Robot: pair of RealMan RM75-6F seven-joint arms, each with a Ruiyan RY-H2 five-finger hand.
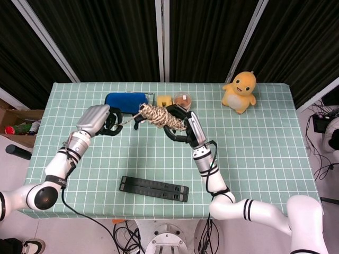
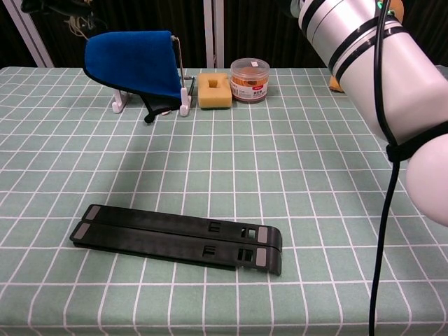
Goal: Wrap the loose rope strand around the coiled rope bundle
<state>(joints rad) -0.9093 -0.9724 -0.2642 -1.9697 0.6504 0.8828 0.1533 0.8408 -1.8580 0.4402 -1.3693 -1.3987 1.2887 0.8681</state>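
The coiled rope bundle, tan and twisted, hangs raised above the table in the head view. My right hand grips its right end from below. A thin loose strand runs from the bundle's left end to my left hand, which pinches it, dark fingers curled. In the chest view only my right forearm and a bit of my left hand at the top left edge show; the bundle is out of that frame.
On the green checked table lie a black folded bar near the front, a blue cloth on a white rack, a yellow sponge block, a small lidded jar at the back, and a yellow plush chick far right.
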